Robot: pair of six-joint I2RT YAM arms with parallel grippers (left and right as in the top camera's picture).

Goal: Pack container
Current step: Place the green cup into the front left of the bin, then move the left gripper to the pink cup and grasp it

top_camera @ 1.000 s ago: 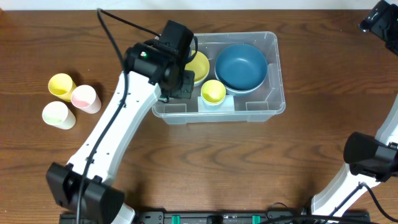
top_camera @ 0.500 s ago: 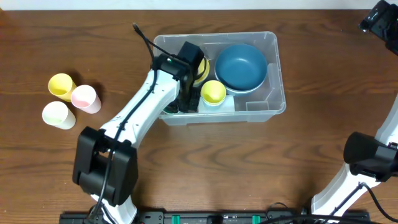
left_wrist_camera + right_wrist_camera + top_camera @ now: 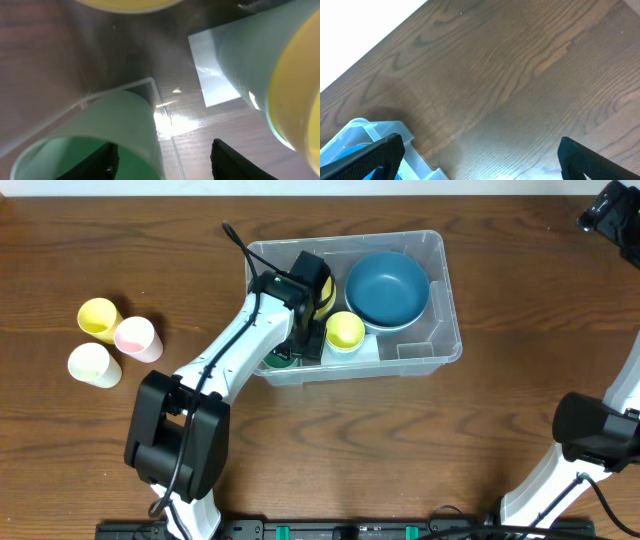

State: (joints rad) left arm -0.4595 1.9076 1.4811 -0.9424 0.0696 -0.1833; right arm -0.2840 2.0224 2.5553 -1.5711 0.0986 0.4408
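Note:
The container [image 3: 440,300] is a clear bin at the table's middle. It holds a blue bowl [image 3: 388,285], a yellow bowl [image 3: 325,295] partly under my left arm, a yellow cup [image 3: 344,330] and a green cup [image 3: 279,361]. The green cup [image 3: 90,135] stands in the front left corner. My left gripper [image 3: 297,345] reaches down into that corner. In the wrist view the left gripper [image 3: 170,162] is open: one finger sits inside the green cup's mouth, the other well clear of its wall. My right gripper [image 3: 487,160] hangs open and empty over bare table beyond the container's corner [image 3: 370,132].
Three cups lie on the table at the left: yellow [image 3: 98,318], pink [image 3: 137,338] and cream [image 3: 92,364]. The yellow cup [image 3: 295,85] stands close on the right of my left fingers. The right arm [image 3: 610,210] is at the far right edge.
My left arm came down into the container's front left corner with the green cup. Its jaws have now parted and the cup stands on the bin floor. The right arm has not moved.

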